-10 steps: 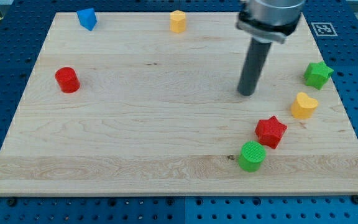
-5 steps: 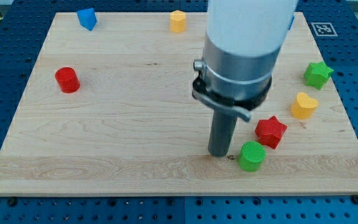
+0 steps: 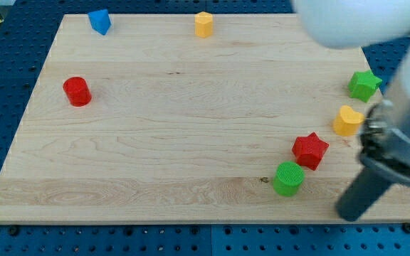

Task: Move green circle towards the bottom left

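Observation:
The green circle point(image 3: 288, 178) lies on the wooden board point(image 3: 176, 128) near the view's bottom right, just below and left of the red star point(image 3: 310, 150). My tip point(image 3: 349, 215) rests on the board at the view's bottom right, to the right of and a little below the green circle, with a clear gap between them. The arm's large grey and white body covers the view's right side above the tip.
A yellow heart point(image 3: 347, 119) and a green star point(image 3: 364, 84) sit at the right edge. A red cylinder point(image 3: 77, 91) is at the left. A blue block point(image 3: 100, 20) and a yellow hexagon block point(image 3: 203, 23) lie along the top edge.
My tip has swung from just left of the green circle to its right and lower, near the board's bottom right. No block has moved.

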Available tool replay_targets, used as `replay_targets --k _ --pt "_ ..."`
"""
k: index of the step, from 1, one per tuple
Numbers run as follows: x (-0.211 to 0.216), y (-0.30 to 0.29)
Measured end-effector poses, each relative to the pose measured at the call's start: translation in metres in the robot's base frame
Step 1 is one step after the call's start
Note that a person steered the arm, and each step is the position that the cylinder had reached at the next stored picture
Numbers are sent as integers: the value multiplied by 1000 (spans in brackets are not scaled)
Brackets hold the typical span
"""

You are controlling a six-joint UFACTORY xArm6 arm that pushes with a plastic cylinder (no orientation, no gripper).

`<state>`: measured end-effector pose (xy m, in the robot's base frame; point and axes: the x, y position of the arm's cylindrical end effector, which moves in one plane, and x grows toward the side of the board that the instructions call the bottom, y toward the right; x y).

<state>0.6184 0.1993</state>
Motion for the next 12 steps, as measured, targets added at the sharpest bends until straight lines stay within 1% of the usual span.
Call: replay_targets --k 1,2,3,4,5,6,8,10,11,12 --pt "-21 -1" --pt "-24 -54" --pt "-44 -107" --pt "-68 -115" --pt "-83 -155" --pt "-83 -194" --pt "-111 -219" --pt "-70 -264" --pt "-57 -268" --pt "-57 -294"
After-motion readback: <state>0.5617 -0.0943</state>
